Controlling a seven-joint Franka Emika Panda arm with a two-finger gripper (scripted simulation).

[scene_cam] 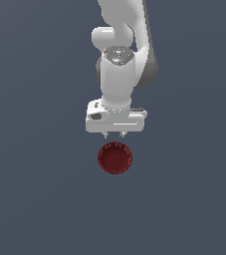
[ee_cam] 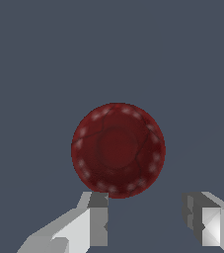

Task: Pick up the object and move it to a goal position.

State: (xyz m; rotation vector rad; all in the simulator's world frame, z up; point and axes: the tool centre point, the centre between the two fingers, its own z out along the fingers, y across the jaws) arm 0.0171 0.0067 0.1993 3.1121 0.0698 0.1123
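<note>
- Exterior view: the bowl (scene_cam: 114, 158) lies nearest the camera, a small round dark red dish with a glossy inside and a finely scalloped rim, resting open side up on the plain dark grey surface (scene_cam: 35, 199).
- The gripper (scene_cam: 114, 134) hangs just beyond the bowl, its white body wider than the bowl, with two short fingertips (scene_cam: 105, 134) pointing down.
- The fingertips stand a small way apart with nothing between them; the jaws hold nothing.
- The bowl sits on the camera's side of the fingertips, close to them but apart, not between them.
- The white arm (scene_cam: 118, 60) rises straight up from the gripper and out of the picture.
- Wrist view: the two fingers (ee_cam: 98, 222) come first, grey and white, spread clearly apart with only bare surface in the gap.
- The bowl (ee_cam: 118, 150) lies beyond the fingertips, outside the gap, its edge just beside the tip of one finger; whether they touch cannot be told.
- Pale glints ring the bowl's inner wall.
- The other finger (ee_cam: 207, 225) stands well clear of the bowl.
</note>
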